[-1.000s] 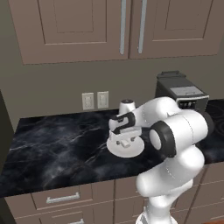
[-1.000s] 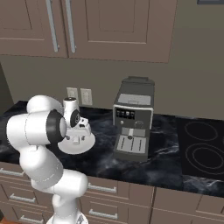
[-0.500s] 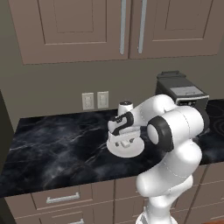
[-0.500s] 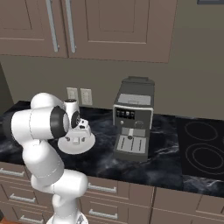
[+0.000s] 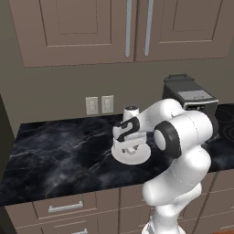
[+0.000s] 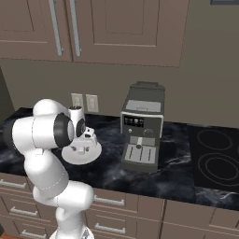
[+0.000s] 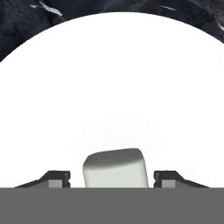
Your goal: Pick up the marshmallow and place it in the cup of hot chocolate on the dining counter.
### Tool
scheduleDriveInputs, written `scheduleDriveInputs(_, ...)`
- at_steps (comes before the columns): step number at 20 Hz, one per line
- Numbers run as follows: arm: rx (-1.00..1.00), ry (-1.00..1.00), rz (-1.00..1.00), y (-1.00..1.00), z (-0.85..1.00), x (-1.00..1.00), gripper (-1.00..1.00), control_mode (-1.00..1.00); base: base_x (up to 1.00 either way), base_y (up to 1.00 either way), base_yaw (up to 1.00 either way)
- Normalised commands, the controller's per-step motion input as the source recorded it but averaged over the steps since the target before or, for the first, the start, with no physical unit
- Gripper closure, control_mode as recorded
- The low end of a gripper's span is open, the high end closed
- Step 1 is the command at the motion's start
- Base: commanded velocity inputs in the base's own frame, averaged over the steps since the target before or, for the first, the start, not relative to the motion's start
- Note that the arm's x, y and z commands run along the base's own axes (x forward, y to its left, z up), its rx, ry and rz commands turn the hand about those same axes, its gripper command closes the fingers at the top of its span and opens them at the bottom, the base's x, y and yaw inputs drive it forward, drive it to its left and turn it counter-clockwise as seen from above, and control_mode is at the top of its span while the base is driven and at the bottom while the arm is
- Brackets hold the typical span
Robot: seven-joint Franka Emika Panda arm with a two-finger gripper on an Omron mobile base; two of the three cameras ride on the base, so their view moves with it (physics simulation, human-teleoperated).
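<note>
fingers [image 7: 112, 179] spread apart, flanking the marshmallow [image 7: 114, 168] with gaps each side; plate [image 7: 113, 74] rim well away.

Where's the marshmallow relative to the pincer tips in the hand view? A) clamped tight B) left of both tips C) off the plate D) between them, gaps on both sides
D: the marshmallow sits on the white plate between the two fingertips, with gaps on either side.
</note>
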Motion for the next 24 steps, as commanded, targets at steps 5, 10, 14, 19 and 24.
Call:
scheduleDriveInputs(5,0.0,0.01,0.0,-0.03,-0.01,-0.04,1.0,-1.0,0.0,0.0,0.0)
scheduleDriveInputs(10,0.0,0.0,0.0,0.0,-0.02,-0.06,1.0,-1.0,0.0,0.0,0.0)
scheduleDriveInputs(14,0.01,-0.16,0.02,0.1,0.62,-0.65,1.0,-1.0,0.0,0.0,0.0)
scheduleDriveInputs(19,0.0,-0.29,0.07,0.05,0.98,-0.85,1.0,-1.0,0.0,0.0,0.0)
scheduleDriveInputs(24,0.04,-0.27,0.21,0.01,1.0,-0.85,1.0,-1.0,0.0,0.0,0.0)
